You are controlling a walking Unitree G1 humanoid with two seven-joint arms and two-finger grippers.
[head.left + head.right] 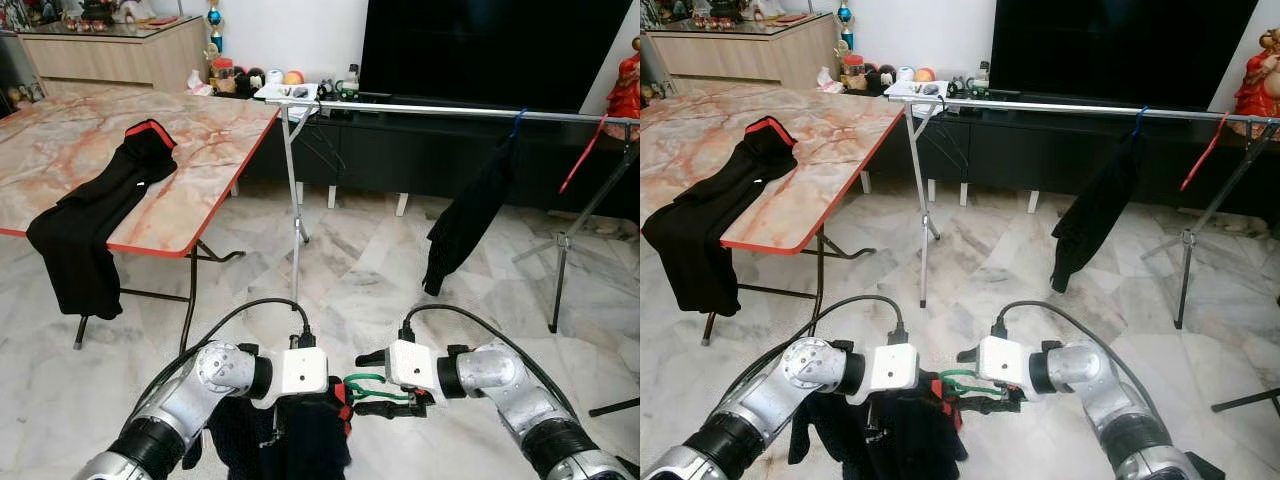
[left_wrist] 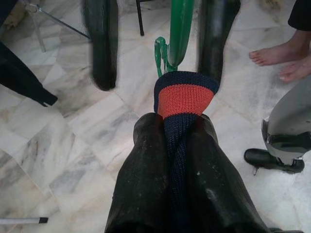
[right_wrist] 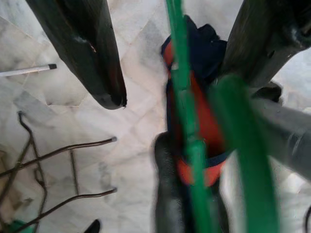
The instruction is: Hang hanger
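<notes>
Low in front of me, my left gripper [image 2: 177,128] is shut on the red-banded collar [image 2: 184,97] of a dark navy garment [image 1: 290,440], which hangs below it. My right gripper [image 1: 362,383] faces it from the right and stands open. The hook of a green hanger [image 1: 368,383] passes between the right gripper's fingers [image 2: 216,39], close to one of them. The hanger's lower part goes into the collar. The silver clothes rail [image 1: 450,108] runs across the room ahead, well above and beyond both grippers.
A black garment [image 1: 470,215] on a blue hanger and a red hanger [image 1: 585,150] hang on the rail. A marble-topped folding table [image 1: 200,150] with a black garment [image 1: 100,220] stands at left. A person's bare feet [image 2: 274,58] are on the tiled floor nearby.
</notes>
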